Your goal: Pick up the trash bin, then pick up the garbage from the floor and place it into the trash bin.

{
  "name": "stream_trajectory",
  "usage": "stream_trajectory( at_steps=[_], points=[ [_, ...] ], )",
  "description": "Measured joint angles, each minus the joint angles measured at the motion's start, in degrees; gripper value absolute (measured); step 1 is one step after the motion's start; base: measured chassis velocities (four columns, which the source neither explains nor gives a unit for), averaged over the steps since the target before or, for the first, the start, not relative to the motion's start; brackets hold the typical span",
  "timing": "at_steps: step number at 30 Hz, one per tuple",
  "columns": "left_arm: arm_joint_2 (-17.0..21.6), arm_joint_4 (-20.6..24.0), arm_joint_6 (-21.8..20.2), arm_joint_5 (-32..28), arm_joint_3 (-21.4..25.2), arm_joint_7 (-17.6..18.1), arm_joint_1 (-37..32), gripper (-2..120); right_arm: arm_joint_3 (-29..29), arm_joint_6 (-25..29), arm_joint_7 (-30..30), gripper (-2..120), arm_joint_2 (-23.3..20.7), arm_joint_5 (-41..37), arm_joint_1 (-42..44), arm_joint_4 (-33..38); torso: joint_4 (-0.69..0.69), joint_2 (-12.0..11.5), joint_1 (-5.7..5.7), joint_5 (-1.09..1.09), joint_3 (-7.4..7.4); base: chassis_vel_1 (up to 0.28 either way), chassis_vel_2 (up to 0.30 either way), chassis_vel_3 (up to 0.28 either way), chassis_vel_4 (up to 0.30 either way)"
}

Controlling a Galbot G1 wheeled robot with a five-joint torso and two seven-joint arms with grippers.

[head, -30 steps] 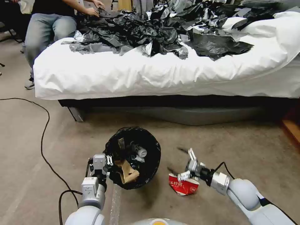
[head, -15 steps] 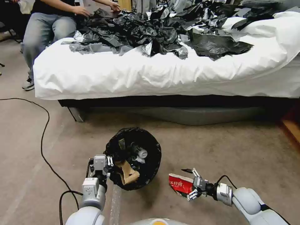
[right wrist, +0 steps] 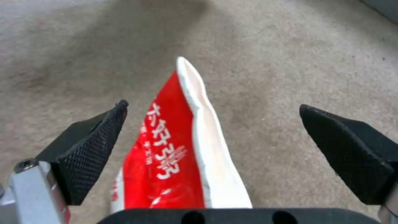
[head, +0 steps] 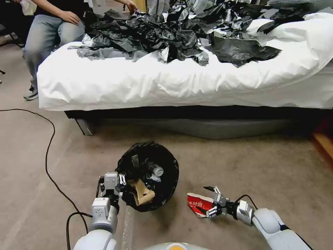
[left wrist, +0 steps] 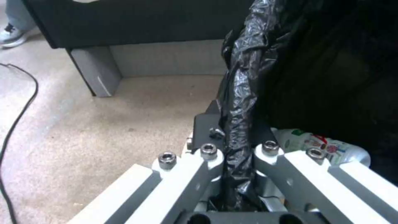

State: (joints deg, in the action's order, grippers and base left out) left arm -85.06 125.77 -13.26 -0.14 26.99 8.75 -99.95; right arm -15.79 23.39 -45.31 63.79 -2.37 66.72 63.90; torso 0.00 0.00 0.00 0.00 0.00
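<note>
The trash bin (head: 163, 192), lined with a black bag, stands on the carpet in the head view's lower middle. My left gripper (head: 121, 180) is shut on its near-left rim; in the left wrist view the bag's folded rim (left wrist: 236, 93) is pinched in my left gripper (left wrist: 234, 132). Inside lie a brown paper bag (head: 143, 191) and a small bottle (head: 156, 169) (left wrist: 321, 147). To the bin's right a red snack wrapper (head: 198, 205) (right wrist: 166, 155) lies on the floor. My right gripper (head: 209, 202) (right wrist: 211, 109) is open at floor level, its fingers on either side of the wrapper.
A bed (head: 173, 86) with a white sheet and a heap of black plastic bags (head: 173, 31) runs across the back. A black cable (head: 48, 152) curls over the carpet at the left. A person sits at the bed's far-left corner. A wooden edge (head: 324, 144) shows at the right.
My right gripper has come down from above the red wrapper to floor level, and its open fingers now straddle the wrapper. The left gripper and the bin have stayed still.
</note>
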Motion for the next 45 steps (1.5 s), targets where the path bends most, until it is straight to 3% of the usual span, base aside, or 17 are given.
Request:
stream_trajectory(
  at_steps=[9,17,19,24,26,35,37,45],
  points=[
    [0.0,0.0,0.0,0.0,0.1,0.0,0.0,1,-0.2,-0.1,-0.1,99,1.8,-0.4,-1.6,-4.7,0.0,0.0,0.0,-0.01,0.0,0.0,0.0,0.0,0.0],
    [-0.1,-0.1,0.0,0.0,0.0,0.0,0.1,1,-0.5,0.1,-0.5,75,4.2,-0.4,-1.6,-7.7,0.0,0.0,0.0,-0.01,0.0,0.0,0.0,0.0,0.0],
    [-0.1,-0.1,0.1,0.0,0.1,0.0,0.1,1,-0.5,0.2,-0.6,63,4.8,-0.4,-1.4,-8.3,-0.01,0.0,0.0,0.01,0.0,0.0,0.0,0.0,0.0],
    [-0.1,-0.1,0.1,0.0,0.1,0.1,0.1,1,-0.7,0.3,-0.6,49,5.1,-0.4,-1.4,-8.5,0.0,0.0,0.0,-0.01,0.0,0.0,0.0,0.0,0.0],
    [-0.1,0.0,0.1,0.0,0.1,0.1,0.1,1,-0.8,0.3,-0.5,38,5.3,-0.4,-1.3,-8.5,0.0,0.0,0.0,0.0,0.0,0.0,0.0,0.0,0.0],
    [-0.1,0.0,0.2,0.0,0.0,0.1,0.1,1,-1.0,0.6,-0.4,11,5.3,-0.6,-1.0,-8.0,0.0,0.0,0.0,-0.01,0.0,0.0,0.0,0.0,0.0],
    [-0.1,0.0,0.2,0.0,0.0,0.1,0.1,1,-1.0,0.7,-0.4,0,5.1,-0.7,-0.8,-7.7,0.0,0.0,0.0,0.0,0.0,0.0,0.0,0.0,0.0],
    [0.0,0.0,0.3,0.0,0.0,0.1,0.1,1,-0.8,0.9,0.5,0,4.6,-1.1,-0.5,-6.3,0.0,0.0,0.0,0.0,0.0,0.0,0.0,0.0,0.0]
  ],
)
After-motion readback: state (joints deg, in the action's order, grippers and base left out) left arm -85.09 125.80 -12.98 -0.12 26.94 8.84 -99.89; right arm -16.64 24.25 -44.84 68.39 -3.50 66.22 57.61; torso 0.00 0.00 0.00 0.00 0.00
